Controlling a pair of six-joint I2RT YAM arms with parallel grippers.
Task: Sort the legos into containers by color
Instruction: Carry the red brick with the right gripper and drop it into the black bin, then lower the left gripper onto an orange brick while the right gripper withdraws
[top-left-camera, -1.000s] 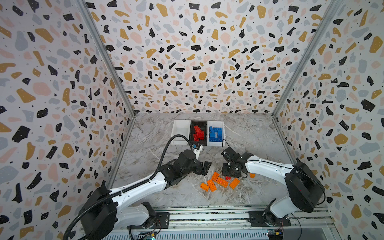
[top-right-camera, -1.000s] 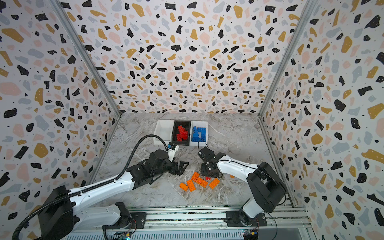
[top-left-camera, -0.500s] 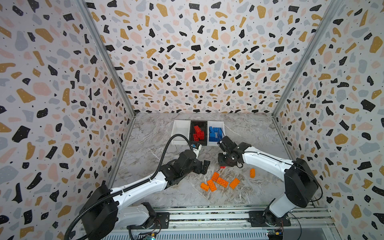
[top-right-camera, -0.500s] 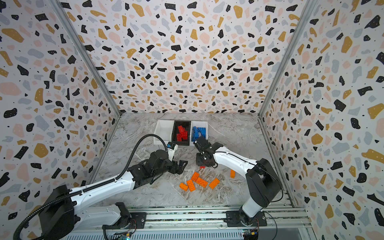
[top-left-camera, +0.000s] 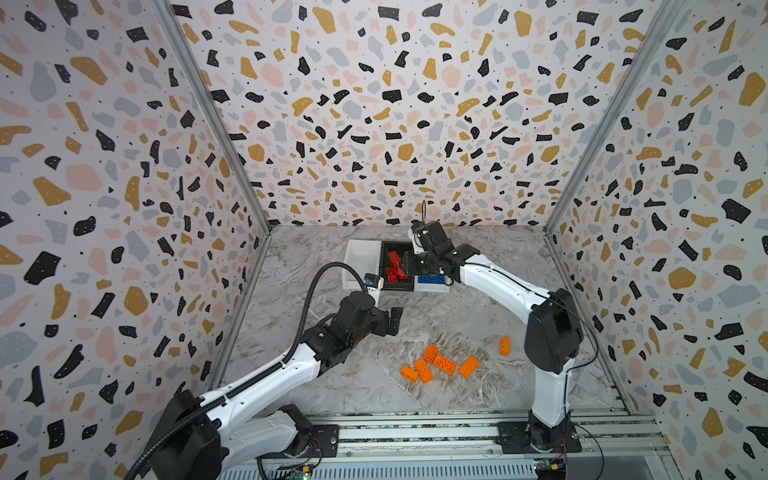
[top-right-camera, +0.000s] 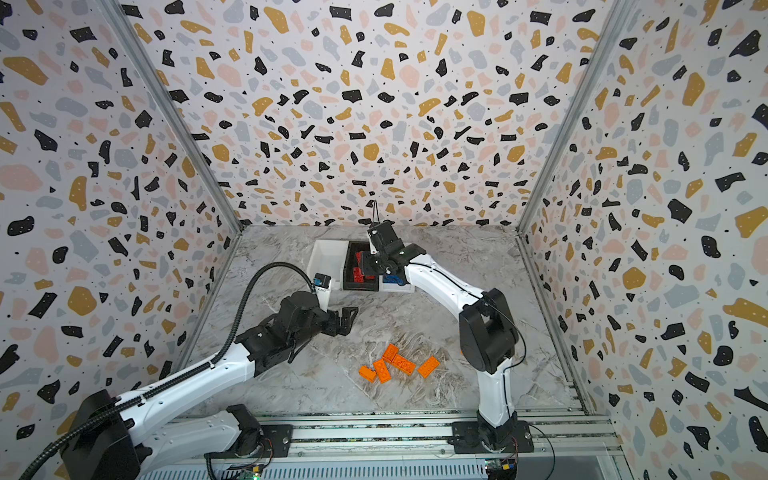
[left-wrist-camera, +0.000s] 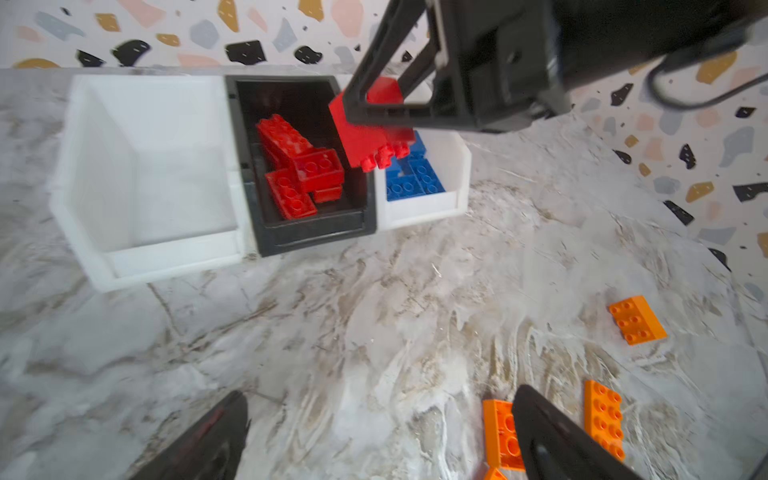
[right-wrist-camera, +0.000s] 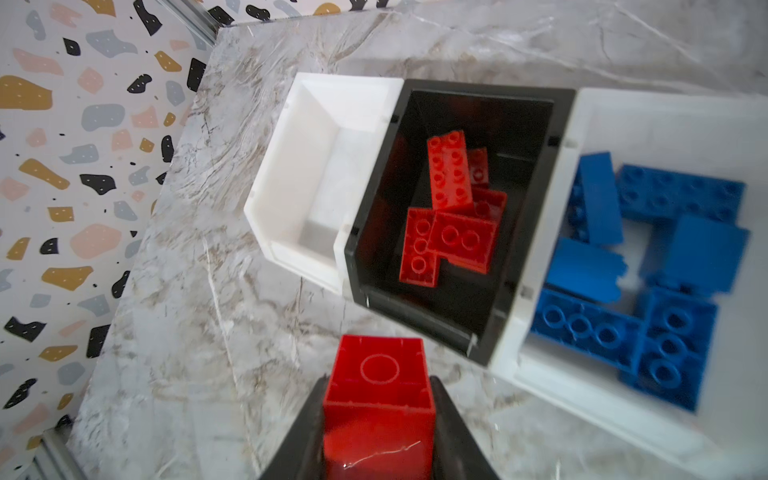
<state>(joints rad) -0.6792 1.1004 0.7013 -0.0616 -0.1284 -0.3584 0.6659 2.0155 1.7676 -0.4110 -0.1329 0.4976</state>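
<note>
Right hand (left-wrist-camera: 374, 112) pinching red brick (right-wrist-camera: 378, 386) between narrowed jaws, hovering just above black bin (right-wrist-camera: 478, 345) holding other red bricks (left-wrist-camera: 299, 166). Left hand (top-right-camera: 347, 322) gaping wide, gripping nothing, hanging over surface (top-left-camera: 457, 316); orange bricks (top-left-camera: 444, 365) lying close below it.

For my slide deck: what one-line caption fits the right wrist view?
Right gripper grips a red lego; ahead, the black bin holds other red legos.

Both top views, centre frame: right arm (top-left-camera: 494, 280) covers most of the blue-brick bin (top-left-camera: 432, 288). Right wrist: held red brick (right-wrist-camera: 378, 395) clipped by frame edge, blue bricks (right-wrist-camera: 681, 257) blurred. Left wrist: left gripper (left-wrist-camera: 380, 395) fingers (left-wrist-camera: 552, 440) clipped too.
</note>
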